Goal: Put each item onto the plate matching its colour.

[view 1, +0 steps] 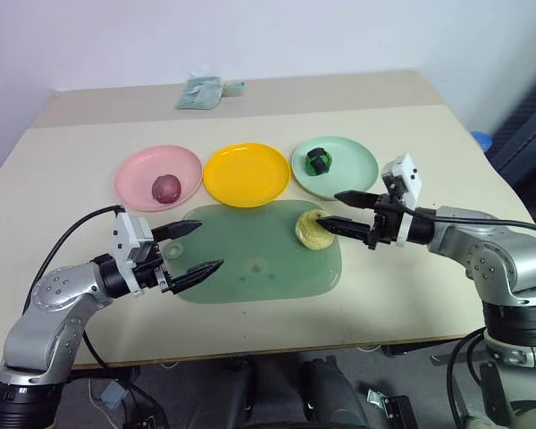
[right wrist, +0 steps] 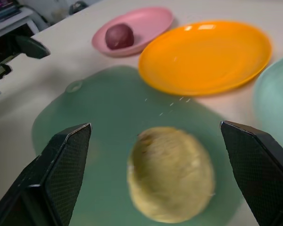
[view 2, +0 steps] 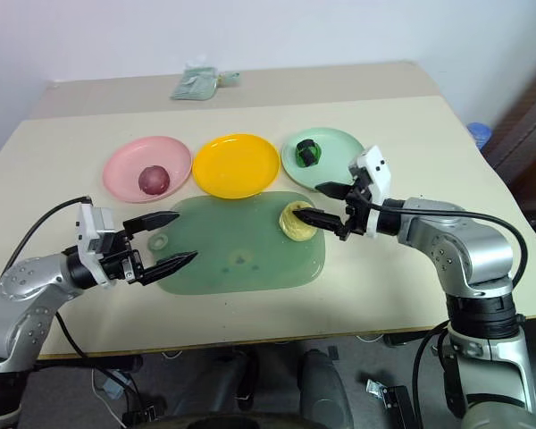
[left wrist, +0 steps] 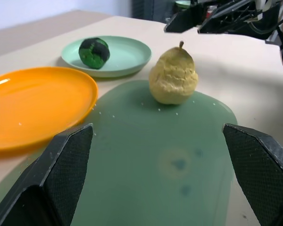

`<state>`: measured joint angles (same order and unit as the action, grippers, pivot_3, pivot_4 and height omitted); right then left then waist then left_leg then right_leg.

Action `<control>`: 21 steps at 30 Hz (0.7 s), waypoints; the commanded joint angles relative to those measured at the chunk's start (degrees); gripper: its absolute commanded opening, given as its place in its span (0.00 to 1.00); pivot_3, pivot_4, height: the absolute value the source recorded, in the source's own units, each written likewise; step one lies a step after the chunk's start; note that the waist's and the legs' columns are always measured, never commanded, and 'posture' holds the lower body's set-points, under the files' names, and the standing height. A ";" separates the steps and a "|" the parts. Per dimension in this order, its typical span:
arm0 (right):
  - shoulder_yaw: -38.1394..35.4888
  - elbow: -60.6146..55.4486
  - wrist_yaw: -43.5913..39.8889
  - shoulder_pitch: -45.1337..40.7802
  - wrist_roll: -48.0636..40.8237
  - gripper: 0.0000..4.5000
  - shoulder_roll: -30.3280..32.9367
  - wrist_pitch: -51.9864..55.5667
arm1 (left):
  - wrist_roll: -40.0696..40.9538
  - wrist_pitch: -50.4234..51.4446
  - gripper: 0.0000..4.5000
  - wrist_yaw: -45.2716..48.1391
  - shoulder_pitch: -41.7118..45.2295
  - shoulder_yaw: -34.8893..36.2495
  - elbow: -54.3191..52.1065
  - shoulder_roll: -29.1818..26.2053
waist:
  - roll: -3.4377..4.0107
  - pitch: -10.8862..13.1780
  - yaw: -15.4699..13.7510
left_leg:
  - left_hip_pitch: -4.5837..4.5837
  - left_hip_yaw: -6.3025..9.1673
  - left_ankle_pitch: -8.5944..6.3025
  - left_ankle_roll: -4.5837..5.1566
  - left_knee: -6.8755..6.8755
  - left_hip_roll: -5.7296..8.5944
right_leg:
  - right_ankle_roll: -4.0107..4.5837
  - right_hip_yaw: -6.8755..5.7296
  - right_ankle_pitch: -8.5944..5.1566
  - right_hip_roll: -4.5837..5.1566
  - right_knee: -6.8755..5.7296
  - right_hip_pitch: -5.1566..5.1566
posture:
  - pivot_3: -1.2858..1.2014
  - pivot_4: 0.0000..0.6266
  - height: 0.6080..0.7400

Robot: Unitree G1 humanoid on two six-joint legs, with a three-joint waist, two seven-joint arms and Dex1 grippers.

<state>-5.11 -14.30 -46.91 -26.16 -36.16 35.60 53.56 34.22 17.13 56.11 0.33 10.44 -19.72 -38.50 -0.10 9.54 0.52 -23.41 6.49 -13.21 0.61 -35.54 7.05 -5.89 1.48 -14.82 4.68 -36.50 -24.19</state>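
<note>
While both grippers are standing wide open and holding nothing, the pale yellow pear-shaped fruit [view 1: 311, 231] is sitting on the translucent green mat [view 1: 250, 259], right of frame centre.

The right gripper [view 1: 332, 208] is flanking the fruit; the left gripper [view 1: 200, 248] is hovering lower left. The dark red ball [view 1: 166, 188] is lying on the pink plate [view 1: 134, 174], the green-and-black ball [view 1: 318, 161] on the mint green plate [view 1: 357, 165], with the yellow plate [view 1: 247, 174] between them.

I count three plates on my table [view 1: 89, 295]: one pink plate [view 1: 134, 170], one yellow plate [view 1: 247, 173], one mint green plate [view 1: 353, 165]. Three items: one dark red ball [view 1: 166, 188], one green-and-black ball [view 1: 318, 161], one pale yellow fruit [view 1: 310, 231]. One translucent green mat [view 1: 250, 259]. One packet [view 1: 199, 91] far back.
</note>
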 commanded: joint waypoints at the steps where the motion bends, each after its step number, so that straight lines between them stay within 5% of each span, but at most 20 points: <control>1: 3.64 0.68 1.59 0.63 2.35 0.99 -2.30 -2.95 | -0.33 -1.30 1.00 0.81 0.37 0.67 0.03 -0.53 | -0.01 -0.01 0.01 | 0.00 0.00 0.00 0.00 -0.01 0.00 | 0.00 -0.01 0.00 0.00 0.00 0.01 | 0.52 0.24 1.00; 11: 10.89 8.59 3.71 0.06 12.73 0.99 -5.51 -14.46 | -0.48 -2.25 1.00 0.36 -2.88 2.22 -1.28 -0.49 | -0.03 -0.02 0.03 | 0.00 0.00 0.00 0.00 -0.09 0.00 | 0.00 -0.03 0.00 -0.01 -0.04 0.03 | 0.52 0.24 1.00; 14: 10.63 9.58 3.69 -0.65 13.42 0.74 -6.37 -15.66 | -0.48 -2.49 1.00 -0.13 -3.79 2.69 -1.73 -0.44 | -0.03 -0.02 0.04 | 0.00 0.00 0.00 0.00 -0.10 0.00 | 0.00 -0.03 0.00 -0.01 -0.04 0.04 | 0.52 0.24 1.00; 21: 9.30 10.06 5.00 -6.93 12.61 0.72 -11.70 -18.69 | 0.11 -2.29 1.00 -2.09 -6.56 3.96 -3.69 0.42 | -0.03 -0.02 0.25 | 0.01 0.01 -0.01 0.00 -0.09 0.00 | 0.00 -0.02 0.00 -0.03 -0.08 0.00 | 0.52 0.24 1.00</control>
<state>5.75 -3.31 -42.49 -30.43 -22.74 25.27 37.51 33.80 15.64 54.58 -6.06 12.64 -21.20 -38.09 -0.13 9.52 0.78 -23.41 6.49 -13.21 0.61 -35.63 7.05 -5.89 1.47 -14.81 4.65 -36.60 -24.22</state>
